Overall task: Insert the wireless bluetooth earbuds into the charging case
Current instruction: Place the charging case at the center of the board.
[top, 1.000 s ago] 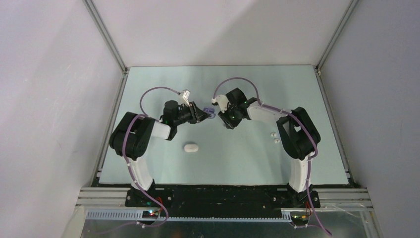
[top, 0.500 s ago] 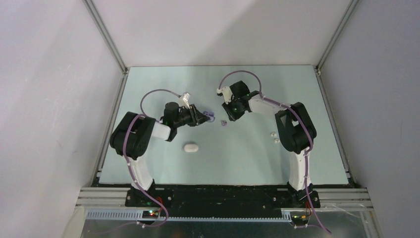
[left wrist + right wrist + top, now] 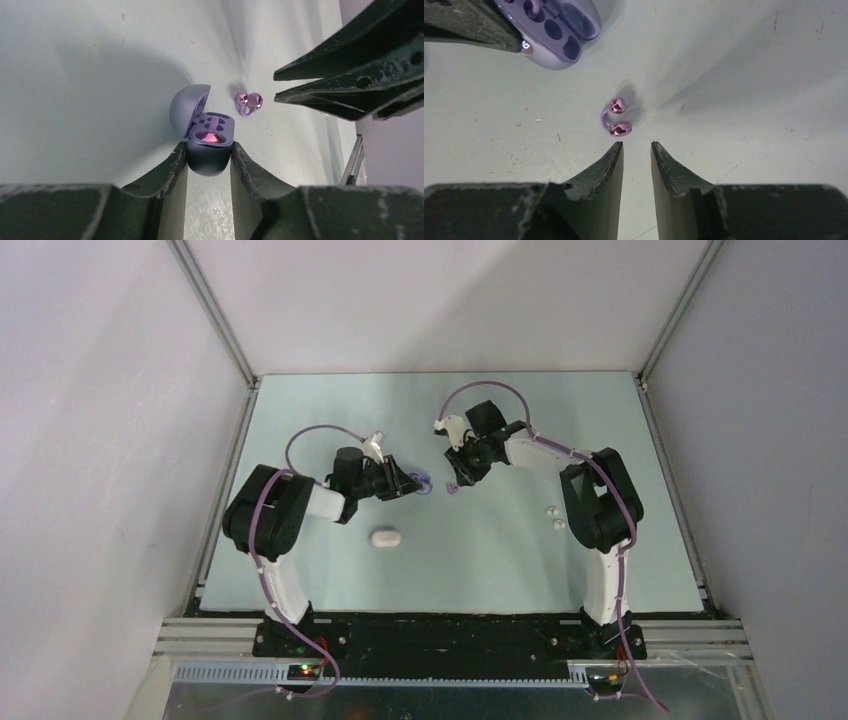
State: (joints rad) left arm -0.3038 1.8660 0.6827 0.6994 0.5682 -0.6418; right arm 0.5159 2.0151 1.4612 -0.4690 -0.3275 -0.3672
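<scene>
Glossy purple C-shaped earbud (image 3: 620, 129) is lying just ahead of the right gripper (image 3: 637, 146), its fingers standing narrowly parted and empty; the left gripper (image 3: 209, 150) is pinching the smooth pebble-shaped lilac case (image 3: 207, 135), lid gaping open.

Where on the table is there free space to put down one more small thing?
Free: the far strip of the table along its back edge, and the near strip between the white case and the front edge. Crowded: the middle, around the purple case and purple bud.
</scene>
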